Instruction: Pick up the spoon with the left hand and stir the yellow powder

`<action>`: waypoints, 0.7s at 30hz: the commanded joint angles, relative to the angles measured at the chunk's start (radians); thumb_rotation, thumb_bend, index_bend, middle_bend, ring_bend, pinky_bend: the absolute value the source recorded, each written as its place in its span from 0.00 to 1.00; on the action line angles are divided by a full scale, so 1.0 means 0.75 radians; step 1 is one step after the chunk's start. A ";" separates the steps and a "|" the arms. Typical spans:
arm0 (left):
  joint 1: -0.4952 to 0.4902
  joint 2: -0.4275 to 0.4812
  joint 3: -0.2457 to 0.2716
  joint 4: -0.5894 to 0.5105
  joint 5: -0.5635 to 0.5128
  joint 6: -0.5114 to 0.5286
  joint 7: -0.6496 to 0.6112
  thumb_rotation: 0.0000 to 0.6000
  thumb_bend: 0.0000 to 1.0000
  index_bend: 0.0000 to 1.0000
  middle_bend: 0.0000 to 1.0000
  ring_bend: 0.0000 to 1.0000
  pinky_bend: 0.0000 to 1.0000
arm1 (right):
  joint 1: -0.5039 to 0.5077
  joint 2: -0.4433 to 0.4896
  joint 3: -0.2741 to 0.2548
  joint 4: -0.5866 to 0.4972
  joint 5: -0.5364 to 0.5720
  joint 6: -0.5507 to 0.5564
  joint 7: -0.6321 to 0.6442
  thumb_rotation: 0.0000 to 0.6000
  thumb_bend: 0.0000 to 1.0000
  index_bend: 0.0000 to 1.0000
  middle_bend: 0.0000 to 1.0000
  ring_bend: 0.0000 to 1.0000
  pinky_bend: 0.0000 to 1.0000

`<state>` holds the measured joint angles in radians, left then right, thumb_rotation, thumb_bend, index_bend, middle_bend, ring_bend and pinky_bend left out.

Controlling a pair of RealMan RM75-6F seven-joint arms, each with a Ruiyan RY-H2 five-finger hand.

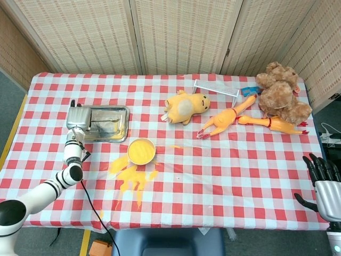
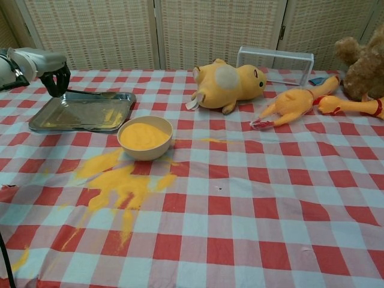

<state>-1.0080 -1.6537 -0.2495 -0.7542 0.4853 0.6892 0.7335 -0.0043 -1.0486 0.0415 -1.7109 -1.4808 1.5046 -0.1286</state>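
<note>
Spoon (image 2: 96,93) handle in my left robot hand (image 2: 53,77), I had the arm out over the far left corner of the metal tray (image 2: 42,123), fingers curled down around the thin stem so that the bowl end pointed away to the hand's right, just above the tray's back rim. From the head view the same robot hand (image 1: 78,118) sat on the tray's left edge (image 1: 123,109), and I could not make out the spoon there. My guess was that the tray served as the spoon's resting place, which would explain why the hand was there and not at the powder.

The bowl (image 2: 144,137) of yellow powder stood on the bench to the hand's right and nearer to me, just in front of the tray, well apart from the spoon tip. A wide spill of powder (image 2: 117,183) lay on the checked cloth nearer still, so stirring had to be gentle.

My right robot hand (image 1: 323,180) hung off the bench edge on the opposite side, fingers spread, holding nothing.
</note>
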 commanded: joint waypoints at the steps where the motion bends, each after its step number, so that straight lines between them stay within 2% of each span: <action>1: 0.002 -0.119 0.019 0.203 0.122 -0.123 -0.140 1.00 0.65 0.91 0.44 0.17 0.00 | 0.003 -0.006 0.003 0.000 0.005 -0.003 -0.012 1.00 0.09 0.00 0.00 0.00 0.00; 4: 0.006 -0.156 0.024 0.292 0.184 -0.168 -0.204 1.00 0.65 0.86 0.43 0.18 0.00 | 0.004 -0.013 0.003 0.001 0.009 -0.004 -0.026 1.00 0.09 0.00 0.00 0.00 0.00; 7: 0.012 -0.184 0.031 0.359 0.251 -0.194 -0.261 1.00 0.63 0.75 0.42 0.18 0.00 | 0.004 -0.017 0.004 0.000 0.015 -0.005 -0.034 1.00 0.09 0.00 0.00 0.00 0.00; 10: 0.018 -0.199 0.032 0.394 0.319 -0.214 -0.333 1.00 0.59 0.55 0.39 0.17 0.00 | 0.004 -0.018 0.004 -0.001 0.016 -0.004 -0.038 1.00 0.09 0.00 0.00 0.00 0.00; 13: 0.022 -0.208 0.030 0.414 0.383 -0.208 -0.398 1.00 0.55 0.28 0.33 0.16 0.00 | 0.004 -0.018 0.003 -0.001 0.016 -0.005 -0.039 1.00 0.09 0.00 0.00 0.00 0.00; 15: 0.025 -0.209 0.032 0.420 0.424 -0.203 -0.432 1.00 0.53 0.09 0.27 0.13 0.00 | 0.005 -0.018 0.003 0.000 0.015 -0.005 -0.038 1.00 0.09 0.00 0.00 0.00 0.00; 16: 0.027 -0.208 0.031 0.420 0.437 -0.203 -0.443 1.00 0.52 0.05 0.23 0.11 0.00 | 0.005 -0.017 0.003 0.000 0.015 -0.005 -0.037 1.00 0.09 0.00 0.00 0.00 0.00; 19: 0.034 -0.196 0.024 0.393 0.474 -0.198 -0.482 1.00 0.48 0.00 0.06 0.02 0.00 | 0.004 -0.015 0.002 0.000 0.012 -0.003 -0.031 1.00 0.09 0.00 0.00 0.00 0.00; 21: 0.043 -0.176 0.015 0.347 0.495 -0.193 -0.515 1.00 0.47 0.00 0.01 0.00 0.00 | 0.002 -0.013 -0.001 -0.001 0.007 0.001 -0.027 1.00 0.09 0.00 0.00 0.00 0.00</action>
<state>-0.9826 -1.7984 -0.2322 -0.4669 0.8418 0.5401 0.3679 -0.0026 -1.0585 0.0414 -1.7115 -1.4755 1.5050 -0.1495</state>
